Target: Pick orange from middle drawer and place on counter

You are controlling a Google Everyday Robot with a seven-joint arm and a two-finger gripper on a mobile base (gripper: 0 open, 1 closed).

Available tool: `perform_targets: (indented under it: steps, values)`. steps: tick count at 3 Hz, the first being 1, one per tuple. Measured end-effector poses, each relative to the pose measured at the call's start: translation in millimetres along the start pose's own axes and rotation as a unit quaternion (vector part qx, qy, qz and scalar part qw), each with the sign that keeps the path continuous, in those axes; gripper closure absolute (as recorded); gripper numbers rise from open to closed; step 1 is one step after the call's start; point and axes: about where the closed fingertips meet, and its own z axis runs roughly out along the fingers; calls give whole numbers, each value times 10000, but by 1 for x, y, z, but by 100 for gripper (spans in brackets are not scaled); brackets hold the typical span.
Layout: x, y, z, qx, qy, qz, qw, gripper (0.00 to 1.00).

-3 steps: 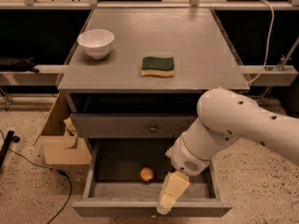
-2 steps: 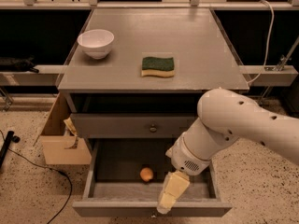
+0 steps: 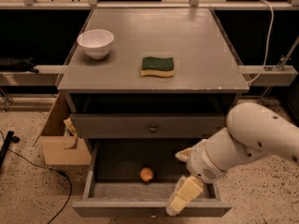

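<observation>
The orange [image 3: 146,174] lies on the floor of the open middle drawer [image 3: 149,208], near the middle. My gripper [image 3: 176,183] hangs over the drawer's right front part, just right of the orange and not touching it. Its pale yellow fingers [image 3: 185,193] stand apart and hold nothing. The white arm comes in from the right. The grey counter [image 3: 196,55] is above the drawers.
A white bowl [image 3: 96,42] stands at the counter's left and a green sponge [image 3: 158,66] near its middle. The shallower drawer front [image 3: 149,125] above is shut. A cardboard box [image 3: 63,143] sits on the floor to the left, with a black cable beside it.
The arm has shifted a little right and down. The gripper has turned, so a second fingertip now shows above the first. The orange has not moved.
</observation>
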Motion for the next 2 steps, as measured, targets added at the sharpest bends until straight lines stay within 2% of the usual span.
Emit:
perform_targets:
  steps: [1,2]
  values:
    - [18,-14,1,183,-590,267,9977,0]
    - [13,-28,14,339,-822,359,9954,0]
